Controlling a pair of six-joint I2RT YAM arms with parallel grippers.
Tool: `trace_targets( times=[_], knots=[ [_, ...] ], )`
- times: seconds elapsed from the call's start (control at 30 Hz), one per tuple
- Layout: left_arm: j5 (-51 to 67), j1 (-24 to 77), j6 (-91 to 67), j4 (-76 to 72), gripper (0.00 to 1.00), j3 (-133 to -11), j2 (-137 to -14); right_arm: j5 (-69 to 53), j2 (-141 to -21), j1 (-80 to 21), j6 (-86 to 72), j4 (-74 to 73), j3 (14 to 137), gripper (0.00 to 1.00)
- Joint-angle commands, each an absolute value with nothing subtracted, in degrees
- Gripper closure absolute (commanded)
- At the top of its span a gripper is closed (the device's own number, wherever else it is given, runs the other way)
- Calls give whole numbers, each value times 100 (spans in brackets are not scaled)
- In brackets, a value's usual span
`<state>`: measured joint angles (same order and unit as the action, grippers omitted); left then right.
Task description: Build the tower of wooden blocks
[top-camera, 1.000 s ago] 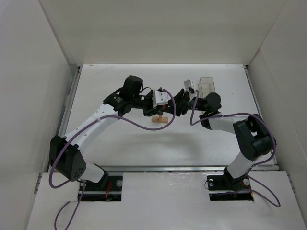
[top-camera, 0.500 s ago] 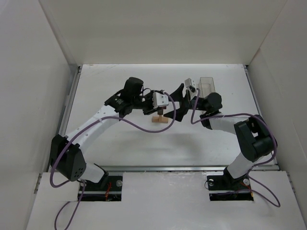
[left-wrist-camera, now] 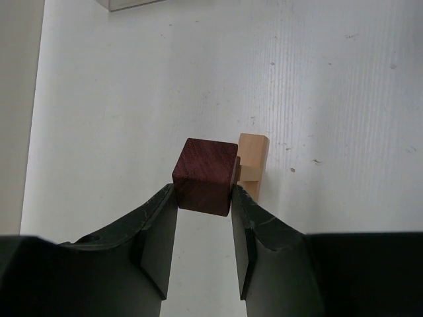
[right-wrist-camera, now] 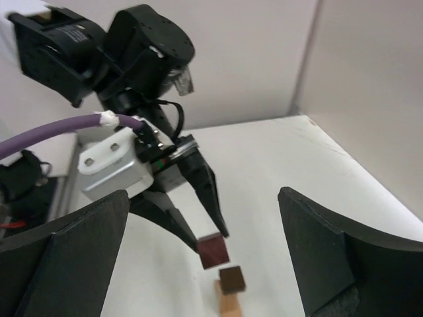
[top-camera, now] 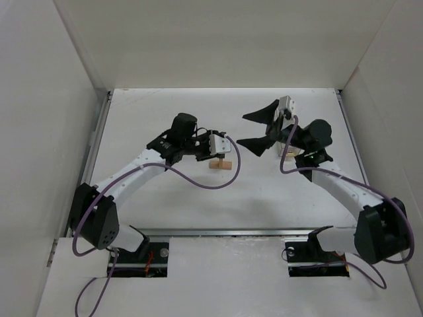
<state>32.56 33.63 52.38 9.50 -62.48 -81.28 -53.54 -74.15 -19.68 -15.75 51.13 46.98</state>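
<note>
- White table, white walls around it.
- Left gripper: jaws pinch one dark cube just above the wood block tower, mid-table.
- Second dark cube sits on the tower's tan post; two cubes in all.
- Right gripper: jaws spread wide, empty.

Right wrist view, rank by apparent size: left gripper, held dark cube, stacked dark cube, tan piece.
1. left gripper
2. held dark cube and stacked dark cube: alike, not ranked
3. tan piece: cropped by the frame edge, unsure
</note>
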Motion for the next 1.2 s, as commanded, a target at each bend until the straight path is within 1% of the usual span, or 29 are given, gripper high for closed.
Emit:
trace_targets(
  times=[0.0,0.2,0.33,0.57,0.93,1.17],
  knots=[
    [3524,3313,5422,694,100,-6214,-8191,-4905,-6988,-1960,-81,2659,5036,0],
    [3726,3261,5344,642,100,-6161,-8367,-4325,-6241,-1960,79,2443,4483,0],
    [3858,3199,5291,808,100,-6266,-8560,-4263,-5986,-1907,184,2321,4228,0],
    [3964,3146,5396,870,100,-6267,-8675,-4315,-5924,-1907,308,2197,4228,0],
    [3964,3094,5291,545,100,-6328,-8973,-4430,-5818,-1855,360,2145,4175,0],
    [3964,3041,5168,414,100,-6328,-8921,-4430,-5766,-1854,466,2092,4122,0]
  ],
)
